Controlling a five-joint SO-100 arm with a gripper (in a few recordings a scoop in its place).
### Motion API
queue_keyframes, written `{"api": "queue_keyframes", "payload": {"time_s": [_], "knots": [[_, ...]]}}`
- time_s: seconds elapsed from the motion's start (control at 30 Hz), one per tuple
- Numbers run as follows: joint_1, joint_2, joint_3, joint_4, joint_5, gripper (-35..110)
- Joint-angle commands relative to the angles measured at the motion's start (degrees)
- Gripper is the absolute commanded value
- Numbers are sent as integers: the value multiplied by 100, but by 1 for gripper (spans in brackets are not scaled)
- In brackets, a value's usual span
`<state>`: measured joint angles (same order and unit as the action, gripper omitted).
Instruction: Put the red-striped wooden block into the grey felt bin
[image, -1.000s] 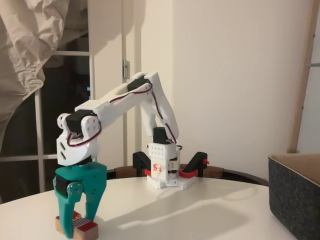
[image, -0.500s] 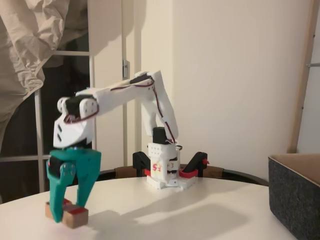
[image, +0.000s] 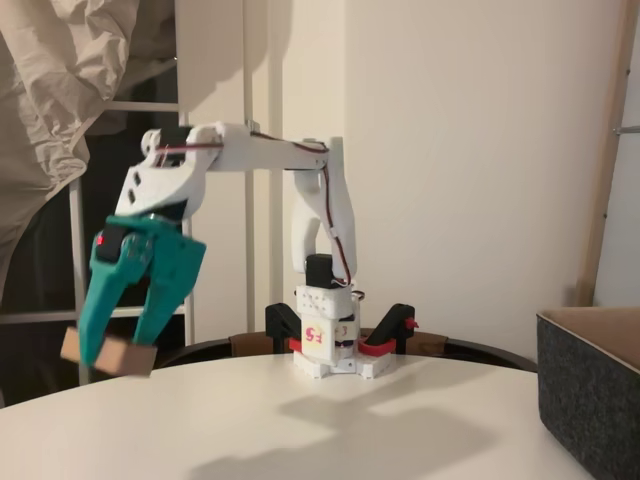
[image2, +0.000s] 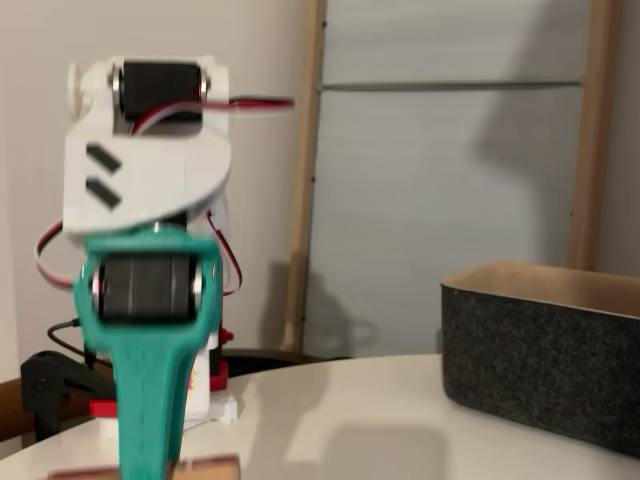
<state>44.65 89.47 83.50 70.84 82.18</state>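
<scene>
While the teal gripper (image: 112, 358) hangs above the white table (image: 330, 420), its fingers are closed on the red-striped wooden block (image: 105, 353). The carrying step is in hand; next it must travel across to the grey felt bin (image: 592, 385), well apart at the right.

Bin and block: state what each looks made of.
The grey felt bin: dark charcoal felt by its matte, fuzzy wall, the inside tan.
The red-striped wooden block, clamped in the gripper: likely light unfinished wood, with plain tan sides.
</scene>
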Motion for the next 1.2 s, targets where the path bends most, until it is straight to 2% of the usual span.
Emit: {"api": "queue_keyframes", "payload": {"time_s": [0.0,0.33,0.6,0.93,1.17], "knots": [[-88,791,-176,0,-44,5],[-721,1573,-176,-105,-360,6],[-1661,2057,-176,-114,-598,5],[-3393,2391,-176,-105,-1020,4],[-4957,2373,-193,-105,-1793,5]]}}
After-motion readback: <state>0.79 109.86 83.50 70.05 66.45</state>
